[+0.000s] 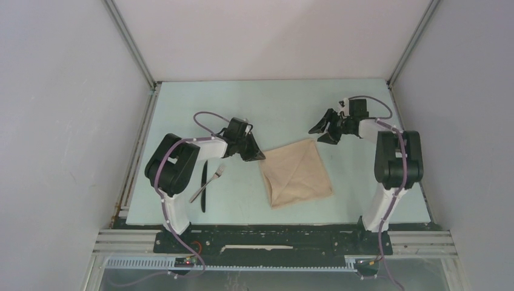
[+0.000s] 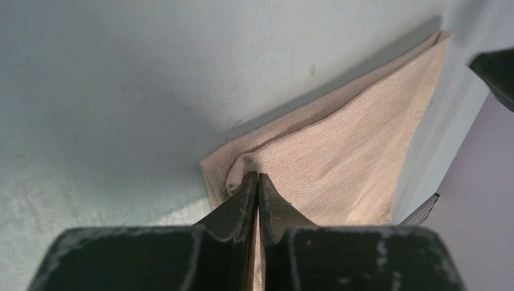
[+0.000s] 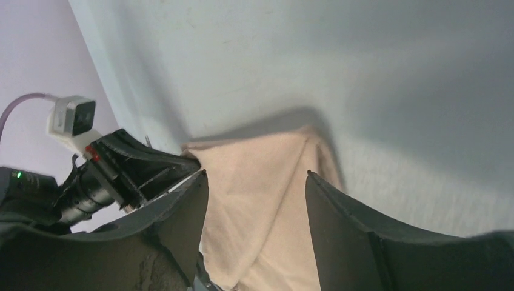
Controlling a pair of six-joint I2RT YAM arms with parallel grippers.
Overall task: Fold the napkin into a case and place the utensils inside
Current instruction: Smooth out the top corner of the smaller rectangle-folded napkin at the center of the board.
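Observation:
The beige napkin (image 1: 297,173) lies partly folded in the middle of the table, with a diagonal crease across it. My left gripper (image 1: 260,156) is shut on its left corner; in the left wrist view the cloth (image 2: 339,145) bunches at the tips of the gripper (image 2: 259,177). My right gripper (image 1: 321,134) is open and empty, just off the napkin's far corner; in the right wrist view the cloth (image 3: 260,188) shows between its spread fingers. The black knife (image 1: 204,189) and the silver fork (image 1: 210,183) lie crossed on the table under my left arm.
The table (image 1: 273,103) is pale green and walled by grey panels on the left, right and back. A metal rail (image 1: 136,151) runs along its left edge. My left gripper also shows in the right wrist view (image 3: 121,176).

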